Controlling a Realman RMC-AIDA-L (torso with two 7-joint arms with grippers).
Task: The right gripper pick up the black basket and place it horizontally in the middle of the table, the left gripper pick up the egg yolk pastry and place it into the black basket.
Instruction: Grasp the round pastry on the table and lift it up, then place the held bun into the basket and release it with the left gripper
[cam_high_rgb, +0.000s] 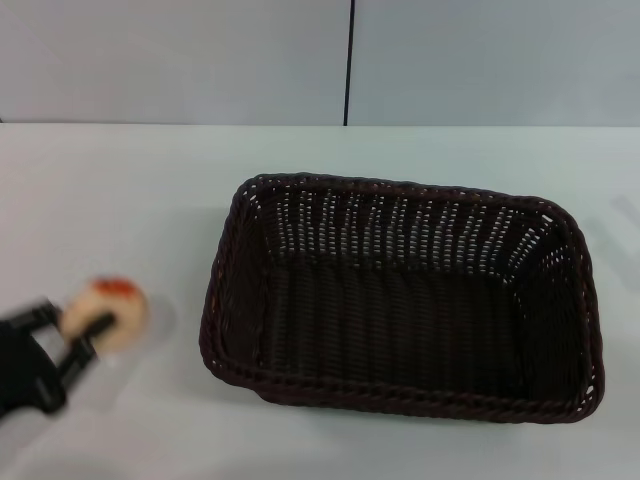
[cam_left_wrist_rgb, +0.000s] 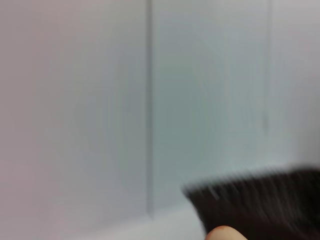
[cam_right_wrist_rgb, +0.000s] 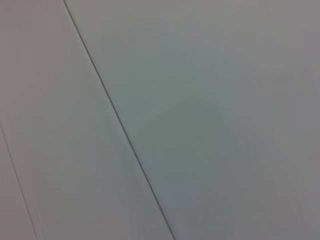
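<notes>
Basket placement looks done: black basket (cam_high_rgb: 400, 300) lies lengthwise across the middle of the white table (cam_high_rgb: 120, 190), upright, nothing inside it

Step in hand, by my reading: second half of the task, carrying the pastry to the basket

Left gripper (cam_high_rgb: 85, 325) sits at the near left edge of the head view, well left of the basket. Its two black fingers (cam_high_rgb: 98, 327) are closed in around the egg yolk pastry (cam_high_rgb: 105, 308), one on each side, so the pincer is narrowed to the pastry's width and has it in its grip. Orange-red spot faces up. Pastry appears lifted clear of the table, a faint shadow beneath it, though I cannot be sure of the gap

Left wrist view: a dark woven edge of the basket (cam_left_wrist_rgb: 260, 200) low in the picture, and a small pale curve of the pastry (cam_left_wrist_rgb: 226, 233) at the very bottom. Otherwise only wall

Right gripper: not seen in any view; right wrist camera shows only plain wall panels and a seam. It is open. Arm judged parked away from the work

Next move calls for:
- travel rightward over the near-left rim, high enough to clear the braided edge
- lower toward the basket floor before opening, since a round pastry will likely roll if dropped from height
- keep the grip light; pastry probably soft and easily crushed
</notes>
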